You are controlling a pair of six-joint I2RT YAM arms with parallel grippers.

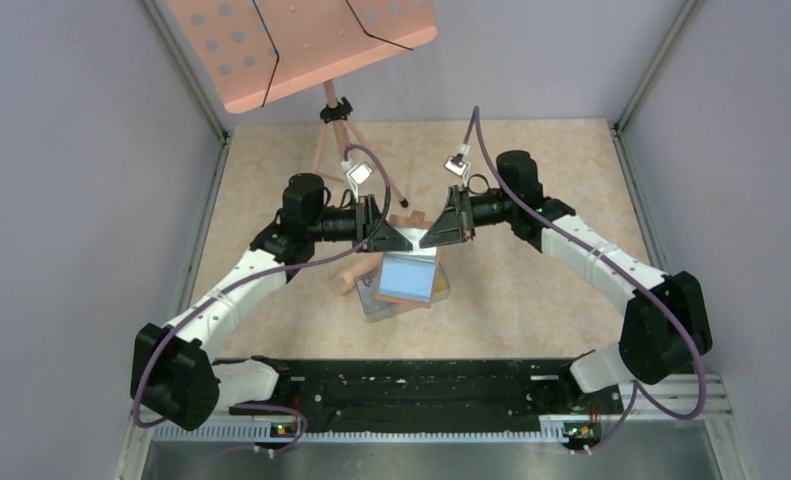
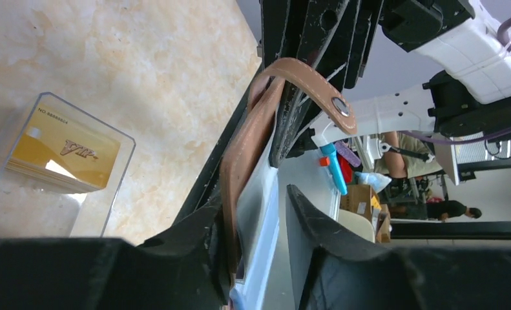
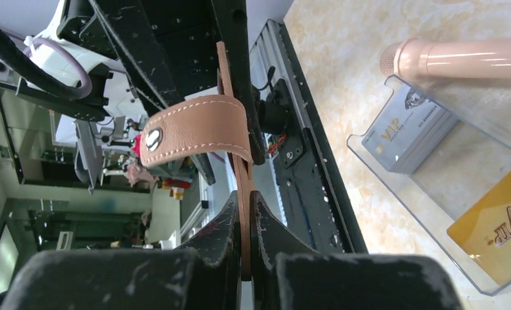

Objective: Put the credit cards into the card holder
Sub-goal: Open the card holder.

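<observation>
The brown leather card holder (image 1: 408, 217) hangs in the air between both grippers, its snap strap (image 3: 194, 126) looped over. My right gripper (image 3: 245, 197) is shut on its edge. My left gripper (image 2: 256, 200) has its jaws apart around the holder (image 2: 246, 148) and its pale grey-blue inner sleeve. One finger rests on the leather and the other looks clear of the sleeve. From above the sleeve lies within the holder's brown border. Credit cards lie in a clear tray (image 3: 420, 216): a grey stack (image 3: 404, 132) and yellow ones (image 2: 65, 152).
The clear tray (image 1: 371, 305) sits on the table under the grippers. A pink cylinder (image 1: 354, 275) lies against its left side. A pink music stand (image 1: 301, 40) on a tripod stands at the back. Grey walls enclose the table.
</observation>
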